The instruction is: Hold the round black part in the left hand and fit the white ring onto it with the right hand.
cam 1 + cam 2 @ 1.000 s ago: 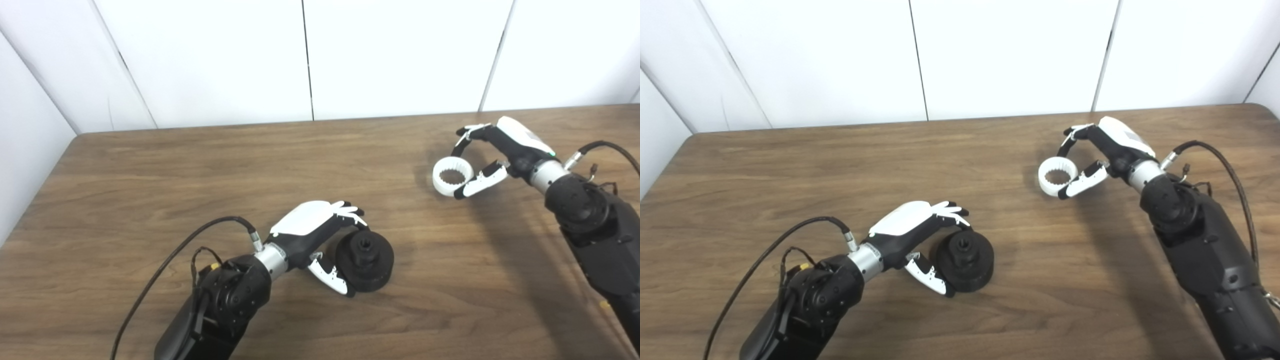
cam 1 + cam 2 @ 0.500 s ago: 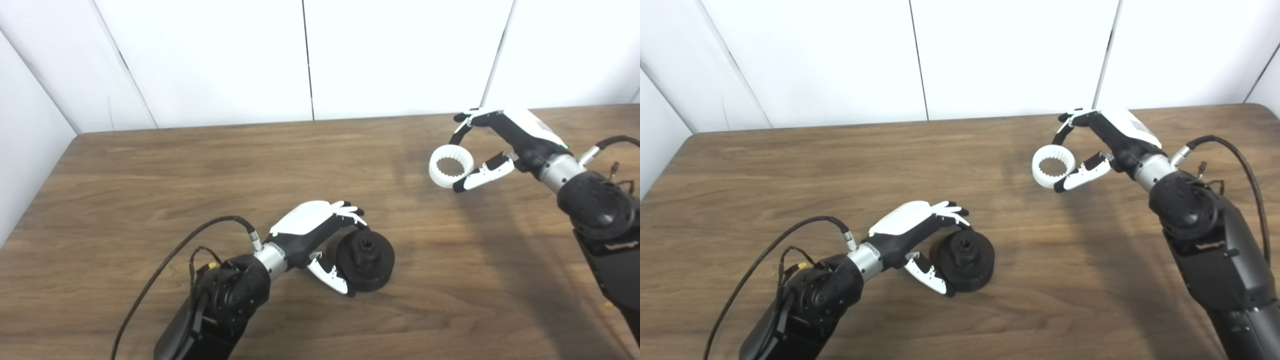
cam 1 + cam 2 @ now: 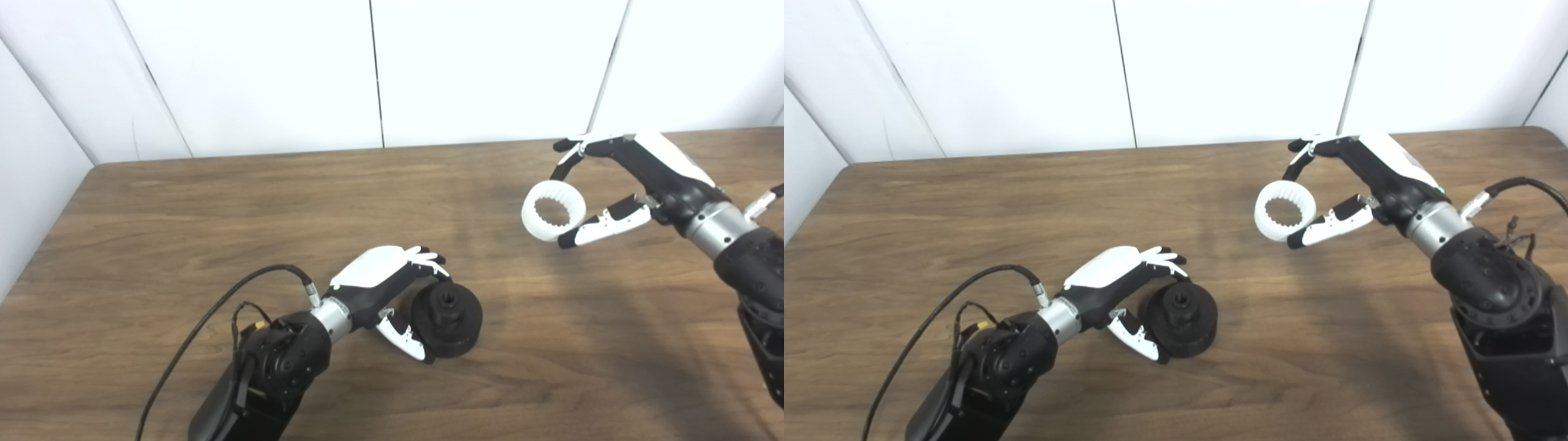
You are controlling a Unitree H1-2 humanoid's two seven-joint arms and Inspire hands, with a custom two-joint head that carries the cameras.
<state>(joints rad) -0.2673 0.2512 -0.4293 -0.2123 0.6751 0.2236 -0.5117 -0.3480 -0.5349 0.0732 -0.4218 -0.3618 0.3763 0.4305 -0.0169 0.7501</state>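
Right hand (image 3: 637, 184) pinching white ring (image 3: 552, 211), hanging above table (image 3: 184, 208). Left hand (image 3: 392, 288) cupping round black part (image 3: 447, 315) resting on wood. Transfer step underway, seemingly; next needing ring centred over hub.

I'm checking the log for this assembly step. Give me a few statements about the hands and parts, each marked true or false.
1. The right hand holds the white ring. True.
2. The white ring already sits on the round black part. False: the two are well apart.
3. The left hand is wrapped around the round black part. True.
4. The white ring has a smooth inner wall. False: it is toothed.
5. The round black part lies at the far edge of the table. False: it is near the front.
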